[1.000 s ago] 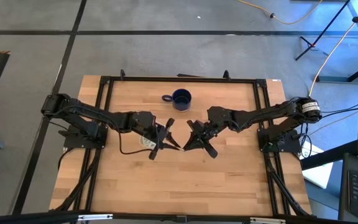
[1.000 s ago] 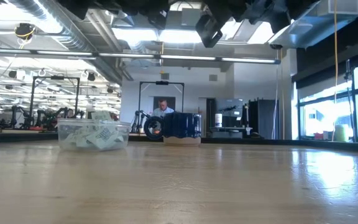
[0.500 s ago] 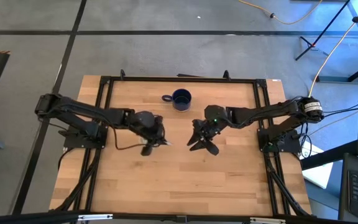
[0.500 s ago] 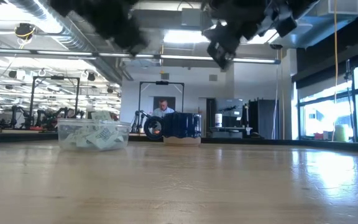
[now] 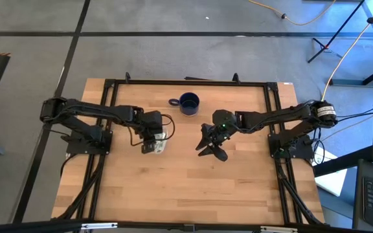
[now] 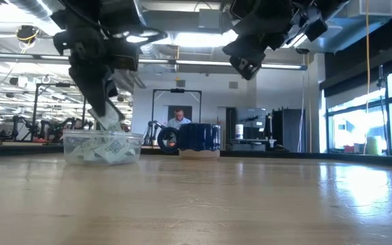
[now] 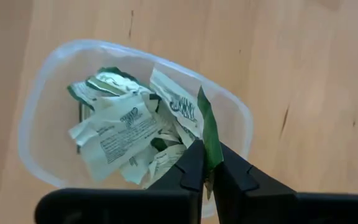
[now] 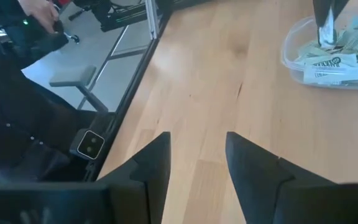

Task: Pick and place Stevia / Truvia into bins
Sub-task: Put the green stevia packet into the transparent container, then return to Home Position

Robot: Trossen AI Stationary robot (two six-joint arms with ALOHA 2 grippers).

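Note:
The clear bin (image 7: 36, 112) stands on the table left of centre and holds several pale green and white Stevia sachets (image 7: 114, 134). My left gripper (image 7: 207, 165) hangs right over the bin (image 6: 103, 146), shut on one more sachet (image 7: 209, 134). My right gripper (image 8: 197, 155) hovers well above the table's middle (image 5: 209, 147), open, with nothing between its fingers. The right wrist view shows the bin (image 8: 334, 56) farther off. My left gripper pinches one green-edged sachet by its upper end (image 7: 211, 158) between its two fingertips. The fingers point down from above. The sachet (image 6: 110, 122) hangs below them over the bin, its lower end about level with the rim and close to the sachets inside.
A dark blue mug (image 5: 188, 103) stands at the table's far middle, beyond both grippers. Bare wooden tabletop (image 5: 193, 188) stretches along the near side. A black frame (image 5: 186, 82) runs around the table's edges. A person (image 6: 177, 117) shows in the room far behind.
The two grippers were close together over the table's middle. My left gripper has swung toward the table's left and come down over the bin, carrying the sachet. My right gripper has drawn back a little toward the table's right.

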